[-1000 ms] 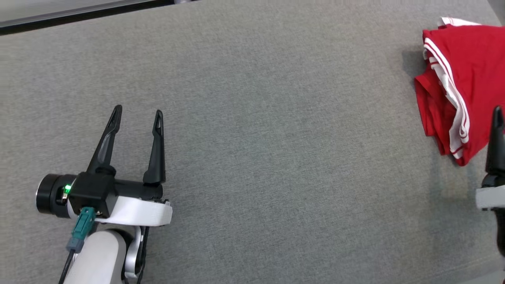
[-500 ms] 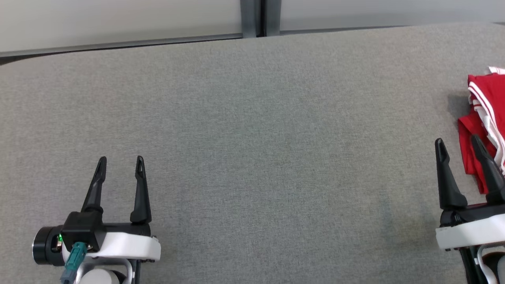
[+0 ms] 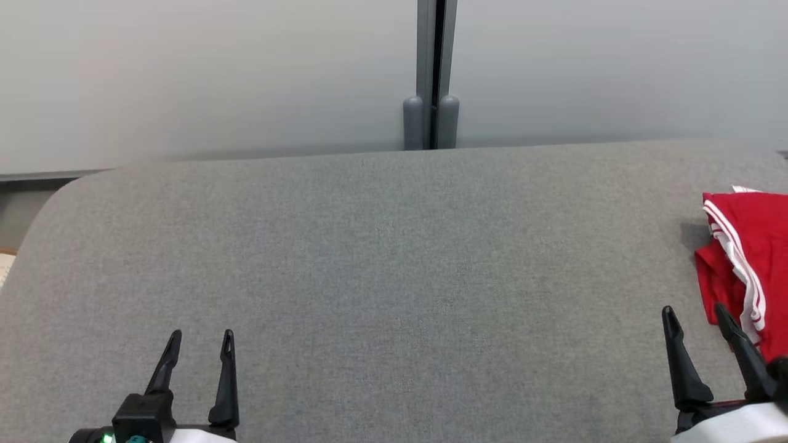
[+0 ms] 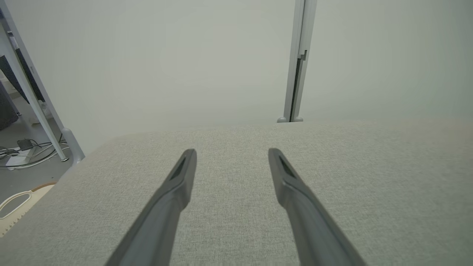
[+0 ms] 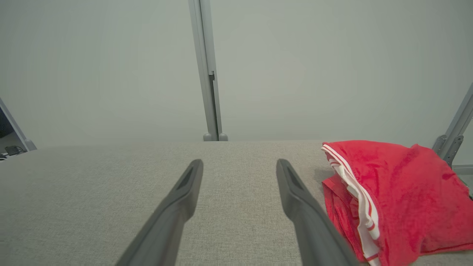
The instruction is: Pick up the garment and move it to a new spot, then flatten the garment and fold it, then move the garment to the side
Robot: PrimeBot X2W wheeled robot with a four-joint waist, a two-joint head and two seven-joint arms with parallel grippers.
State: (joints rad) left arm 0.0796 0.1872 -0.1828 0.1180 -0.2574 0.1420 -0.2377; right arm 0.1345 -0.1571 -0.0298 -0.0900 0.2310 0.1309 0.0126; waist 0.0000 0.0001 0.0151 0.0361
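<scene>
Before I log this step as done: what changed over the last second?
Head camera tilted up, revealing the wall. Nothing grasped or released. The left end effector and right end effector stay open; the red garment stays folded at the table's right edge.

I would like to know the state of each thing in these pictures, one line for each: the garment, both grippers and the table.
garment: red with white stripes, folded in layers, lying at the right side of the table, not held.
left gripper: open, empty, over the grey surface.
right gripper: open, empty, close beside the garment.
table: grey cloth cover, carrying the garment.
</scene>
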